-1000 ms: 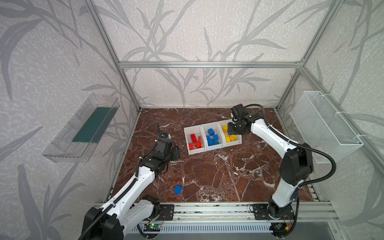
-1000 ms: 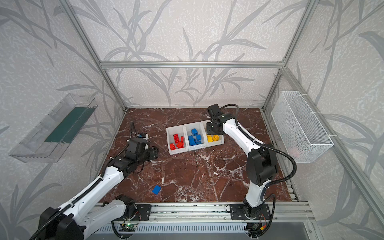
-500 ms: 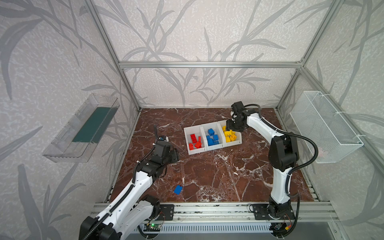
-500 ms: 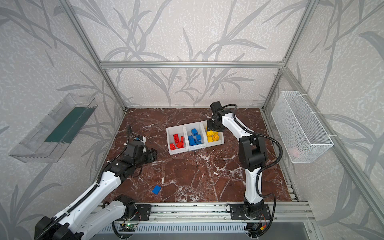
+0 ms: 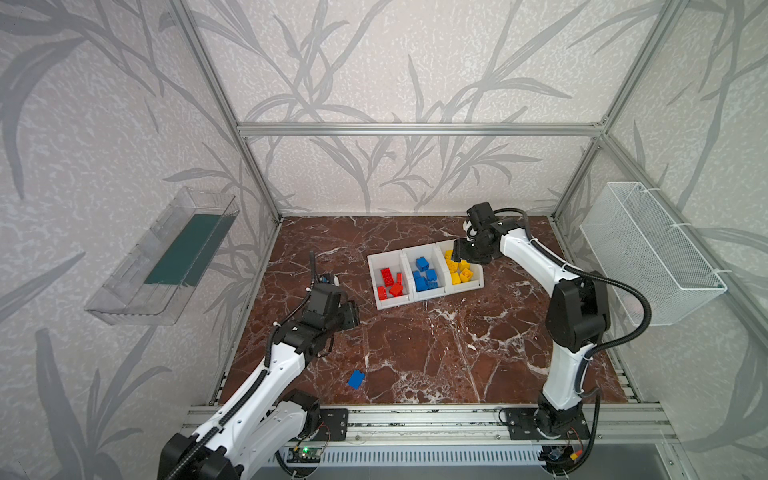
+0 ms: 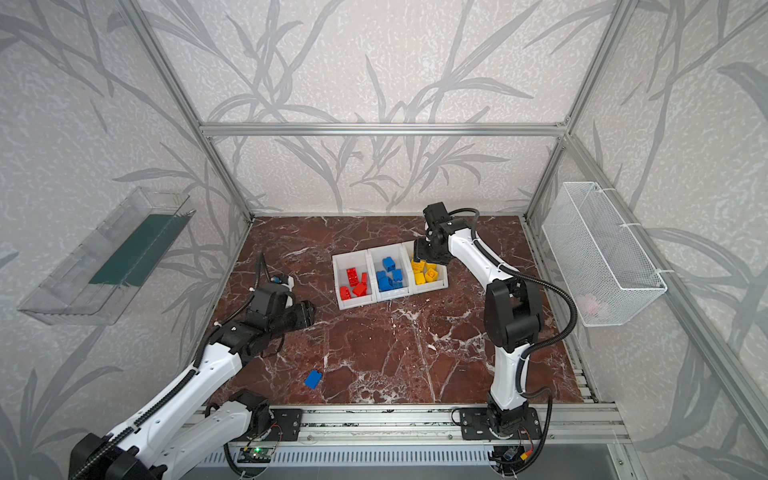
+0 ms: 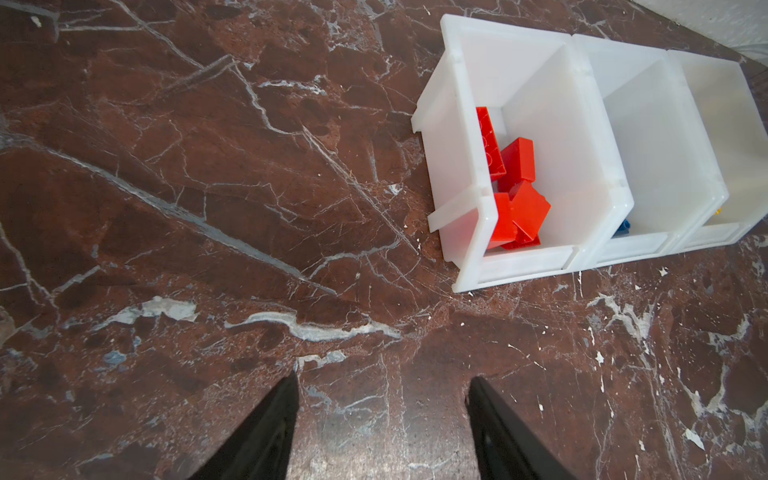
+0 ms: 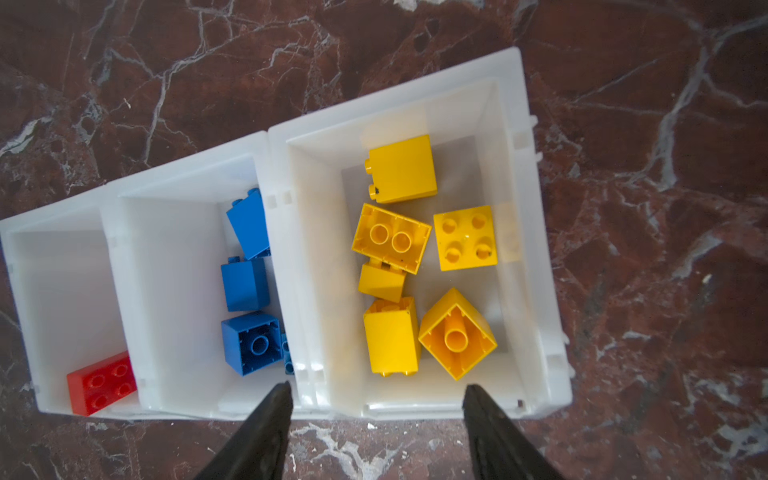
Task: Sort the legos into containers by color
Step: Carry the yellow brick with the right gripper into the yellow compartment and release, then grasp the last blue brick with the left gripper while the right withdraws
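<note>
left gripper (image 7: 382, 384): jaws parted about halfway, nothing between them, only bare marble tabletop (image 7: 208, 208) under the tips. it hangs over the table left of the bin row, apart from it, pointing toward the red bin (image 7: 457, 124).

right gripper (image 8: 376, 388): similar gap, empty. it's raised above the yellow bin (image 8: 536, 249) at the right end of the row (in the wrist view one tip lines up with the divider to the blue bin (image 8: 178, 199)).

bins: three white ones side by side, touching, mid-table toward the back. left to right in both top views: red, blue, yellow.
- red bricks (image 5: 390, 283) in the red bin, piled toward its front.
- blue bricks (image 5: 424, 274) in the blue bin; in the right wrist view they crowd against the wall shared with the yellow bin.
- yellow bricks (image 8: 457, 336) in the yellow bin, six that i can count, some on their sides, some studs-down.

one loose blue brick (image 5: 356, 379) lies on the marble near the front edge, on the left arm's side, well apart from the bins and from both grippers.

wire basket (image 5: 648, 249) on the right wall, clear tray (image 5: 166, 257) on the left wall. something pale shows through the mesh, too blurred to tell.
</note>
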You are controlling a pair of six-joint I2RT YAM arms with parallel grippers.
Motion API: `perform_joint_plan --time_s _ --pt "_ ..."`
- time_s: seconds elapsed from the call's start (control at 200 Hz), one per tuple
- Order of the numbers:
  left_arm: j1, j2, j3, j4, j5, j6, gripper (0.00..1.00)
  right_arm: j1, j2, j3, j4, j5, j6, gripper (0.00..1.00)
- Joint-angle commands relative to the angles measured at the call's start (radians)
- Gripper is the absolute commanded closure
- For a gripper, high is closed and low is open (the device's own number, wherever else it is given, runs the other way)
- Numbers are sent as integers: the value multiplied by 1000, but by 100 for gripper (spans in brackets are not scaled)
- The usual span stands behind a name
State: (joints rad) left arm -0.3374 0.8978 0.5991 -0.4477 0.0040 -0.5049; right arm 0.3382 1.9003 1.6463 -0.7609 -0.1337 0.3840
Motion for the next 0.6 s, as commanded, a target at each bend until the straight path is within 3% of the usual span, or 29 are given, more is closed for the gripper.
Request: perform_joint_plan --time_s 0.0,0.175,0.34,0.595 --pt "-9 -29 -17 -53 25 3 33 -5 -91 -49 17 -17 3 33" --pt "-77 -49 -42 -120 5 -28 33 -5 -173 -127 31 -38 2 33" --pt "-217 -58 -58 -167 -69 -84 33 -5 -242 -195 52 -55 3 33" --pt "-386 -28 -94 -245 -98 -201 33 -5 -282 -248 67 -69 2 33"
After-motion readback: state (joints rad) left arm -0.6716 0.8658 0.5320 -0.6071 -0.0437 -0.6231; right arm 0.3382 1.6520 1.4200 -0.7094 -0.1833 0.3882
